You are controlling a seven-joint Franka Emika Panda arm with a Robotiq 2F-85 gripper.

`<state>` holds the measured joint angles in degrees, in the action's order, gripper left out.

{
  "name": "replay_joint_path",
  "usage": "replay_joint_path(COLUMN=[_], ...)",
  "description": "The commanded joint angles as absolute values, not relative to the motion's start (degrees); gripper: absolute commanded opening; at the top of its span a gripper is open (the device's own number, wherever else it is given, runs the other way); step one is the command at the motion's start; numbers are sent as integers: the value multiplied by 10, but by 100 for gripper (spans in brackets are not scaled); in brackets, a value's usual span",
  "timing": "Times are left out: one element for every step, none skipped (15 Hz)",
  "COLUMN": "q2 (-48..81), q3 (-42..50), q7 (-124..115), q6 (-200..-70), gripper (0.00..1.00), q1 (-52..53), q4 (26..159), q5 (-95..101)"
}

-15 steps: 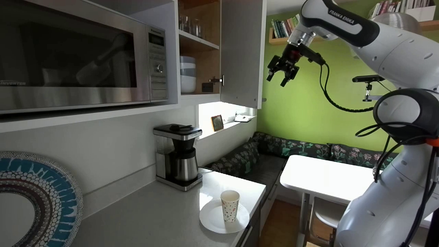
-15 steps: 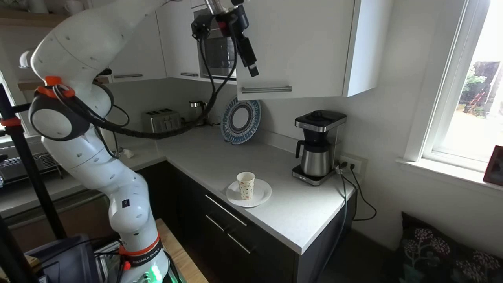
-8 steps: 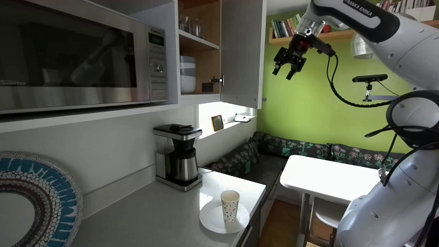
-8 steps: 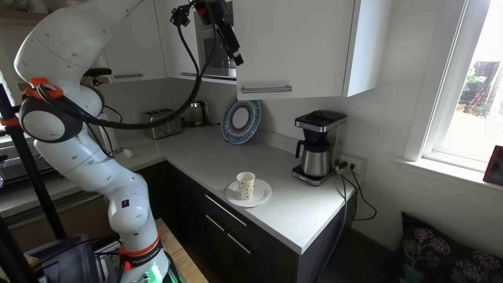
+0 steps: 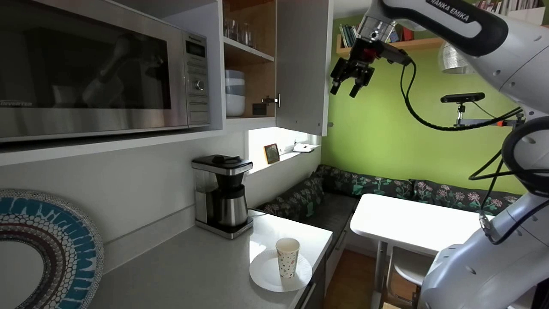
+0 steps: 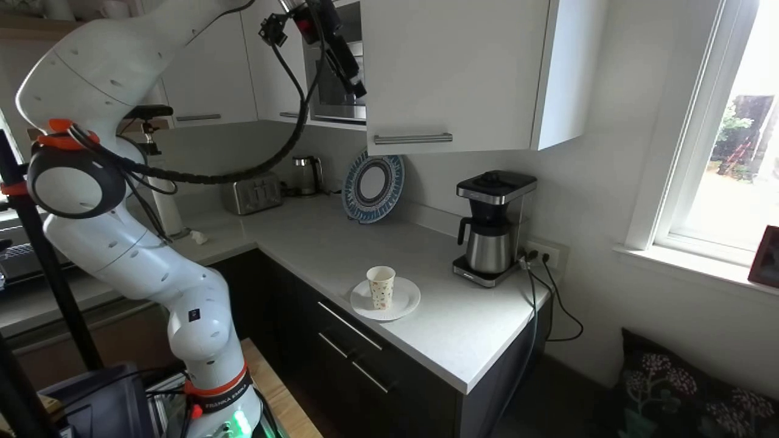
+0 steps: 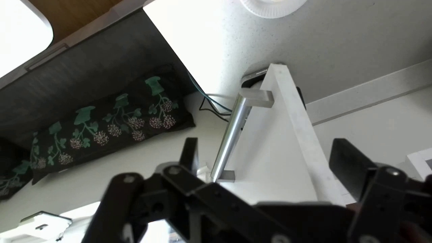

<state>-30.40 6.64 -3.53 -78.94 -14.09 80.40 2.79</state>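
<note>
Just raised slightly, with empty gripper spread wide, leaving cabinet door and handle untouched straight ahead.

Obstructed just right of centre in wrist view by cabinet door and handle; passable above desk at upper left.

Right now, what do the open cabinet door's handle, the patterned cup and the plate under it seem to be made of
Door handle: metal, perhaps brushed, judging by its silvery gray sheen. Cup: probably matte paper, showing no gloss on its speckled wall, though plastic isn't ruled out. Plate: likely white paper with a dull finish, given its crimped rim.
</note>
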Motion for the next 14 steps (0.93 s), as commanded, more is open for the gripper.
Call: replay_joint_path(q2=[-346, -354, -360, -367, -371, -377, -382, -385, -389, -390, -390, -391, -391, -392], q3=[47, 40, 35, 31, 26, 22, 17, 15, 13, 12, 11, 15, 20, 24], q7=[-59, -76, -85, -95, -101, -106, -109, -110, -110, -110, -109, -103, -98, -97], q6=[-864, -892, -909, -925, -934, -947, -959, -971, -984, -993, -995, -1010, -1016, -1031], gripper=[100, 100, 100, 100, 100, 100, 100, 100, 100, 100, 100, 100, 100, 100], q1=[-128, -129, -129, -128, -127, -128, -130, -132, -135, -138, -143, -144, -141, -141], q4=[877, 897, 910, 925, 936, 951, 961, 972, 982, 989, 993, 1000, 1002, 1011], q5=[63, 64, 66, 64, 65, 67, 75, 84, 98, 112, 132, 150, 159, 170])
